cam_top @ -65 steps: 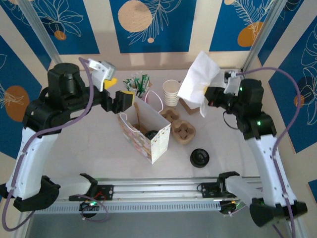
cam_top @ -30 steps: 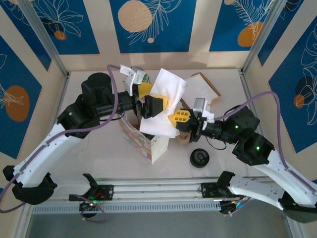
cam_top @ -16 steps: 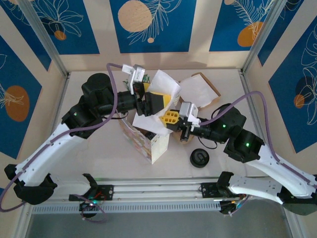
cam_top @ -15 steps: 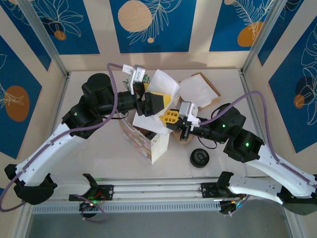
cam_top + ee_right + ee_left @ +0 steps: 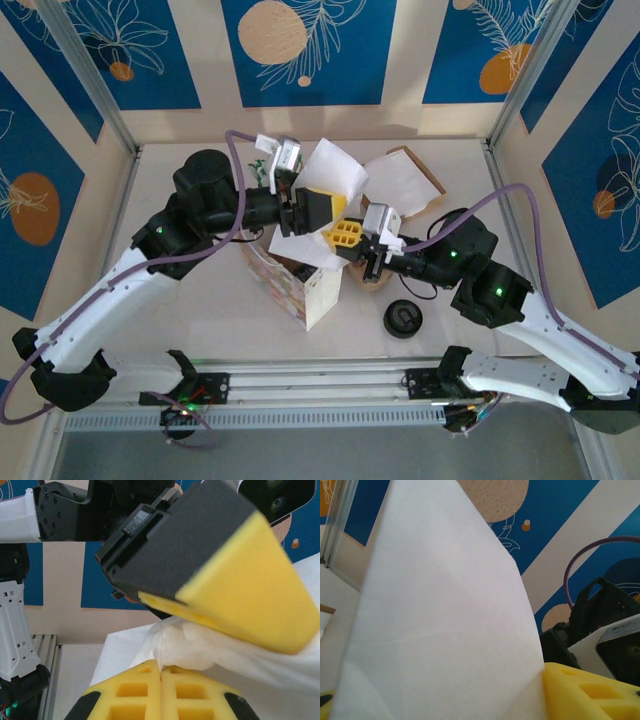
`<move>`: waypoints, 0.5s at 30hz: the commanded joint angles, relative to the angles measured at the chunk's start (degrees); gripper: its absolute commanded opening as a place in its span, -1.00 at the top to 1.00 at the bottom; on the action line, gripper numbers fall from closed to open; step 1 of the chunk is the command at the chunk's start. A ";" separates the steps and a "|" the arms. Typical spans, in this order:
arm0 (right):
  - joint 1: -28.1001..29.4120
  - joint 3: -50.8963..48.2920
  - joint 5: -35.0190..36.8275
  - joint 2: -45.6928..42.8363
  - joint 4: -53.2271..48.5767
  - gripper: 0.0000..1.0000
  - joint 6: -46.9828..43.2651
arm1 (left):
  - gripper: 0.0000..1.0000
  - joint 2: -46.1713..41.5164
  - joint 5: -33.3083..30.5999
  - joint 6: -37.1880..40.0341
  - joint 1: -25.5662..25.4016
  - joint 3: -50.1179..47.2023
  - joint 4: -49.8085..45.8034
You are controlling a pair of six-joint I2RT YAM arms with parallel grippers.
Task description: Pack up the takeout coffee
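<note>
A white napkin (image 5: 325, 190) hangs over the open patterned paper bag (image 5: 300, 285). My right gripper (image 5: 343, 238) is shut on the napkin's bunched lower edge, which is pinched between the yellow pads in the right wrist view (image 5: 161, 667). My left gripper (image 5: 320, 214) reaches in from the left, jaws open, with the napkin (image 5: 445, 620) standing between them and touching the right pad. One of its fingers (image 5: 220, 580) shows just above the crumpled napkin (image 5: 200, 645). The takeout coffee is partly hidden.
A loose black lid (image 5: 403, 319) lies on the table right of the bag. A brown cardboard holder with white paper (image 5: 410, 180) sits at the back right. The table's left half (image 5: 190, 300) has free room.
The right gripper carried the napkin a little left, then held still. The left gripper's jaws have narrowed around the napkin, and the left arm shifted slightly right.
</note>
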 commanded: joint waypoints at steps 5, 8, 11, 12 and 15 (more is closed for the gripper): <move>0.36 0.82 1.62 -0.03 1.27 1.00 -0.50 | 0.19 -0.15 1.03 0.22 -1.23 0.63 0.03; 0.35 1.08 2.33 -0.09 0.73 1.00 -0.73 | 0.35 -0.31 0.63 0.81 -1.41 1.01 -1.09; 0.36 1.26 3.50 -0.04 0.00 1.00 -0.80 | 0.59 -0.84 -0.65 1.59 -1.46 1.17 -2.05; 0.32 1.26 3.73 -0.10 -0.25 1.00 -0.69 | 0.65 -1.07 -1.12 1.74 -1.52 1.16 -2.09; 0.39 1.04 4.04 -0.58 -0.70 0.87 -0.44 | 0.79 -1.74 -2.27 2.34 -1.51 1.24 -2.51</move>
